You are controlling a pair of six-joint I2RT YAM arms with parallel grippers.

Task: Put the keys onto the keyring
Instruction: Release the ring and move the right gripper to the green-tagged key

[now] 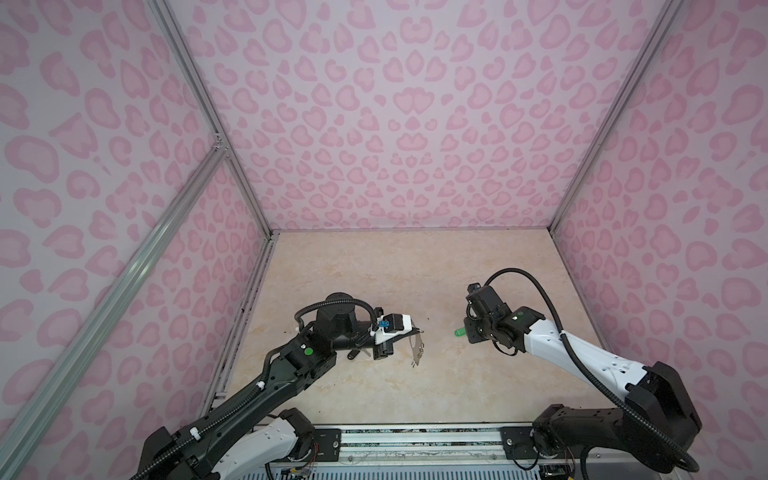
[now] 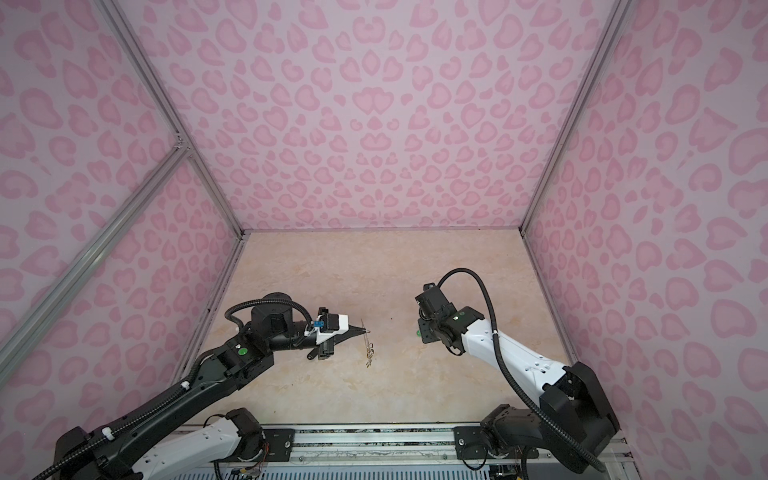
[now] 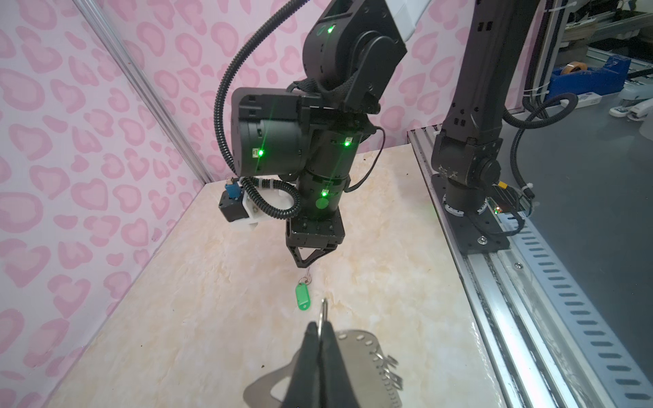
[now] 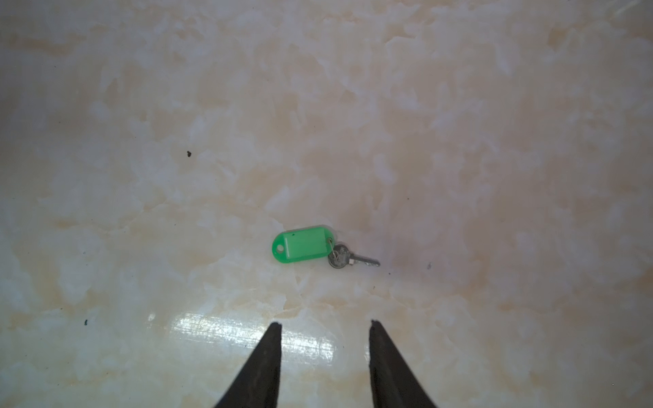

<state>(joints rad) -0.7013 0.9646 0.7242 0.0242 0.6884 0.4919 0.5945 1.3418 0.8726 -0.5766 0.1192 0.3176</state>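
My left gripper (image 3: 319,326) is shut on a thin wire ring (image 3: 322,312) seen edge-on. The keyring (image 3: 357,353), a grey metal plate with small rings along one edge, hangs tilted under its fingertips. Both top views show the gripper (image 1: 421,331) and the keyring (image 1: 415,351), which is nearly edge-on in a top view (image 2: 365,345). A silver key with a green tag (image 4: 300,245) lies flat on the marble table. My right gripper (image 4: 325,323) is open and empty, pointing down just above it (image 3: 307,261). The green tag (image 1: 459,332) peeks out beside the right wrist.
A small black oval thing (image 1: 353,354) lies on the table under my left wrist; it may be a black key tag. Pink patterned walls close in the back and sides. An aluminium rail (image 1: 415,440) carrying both arm bases runs along the front edge.
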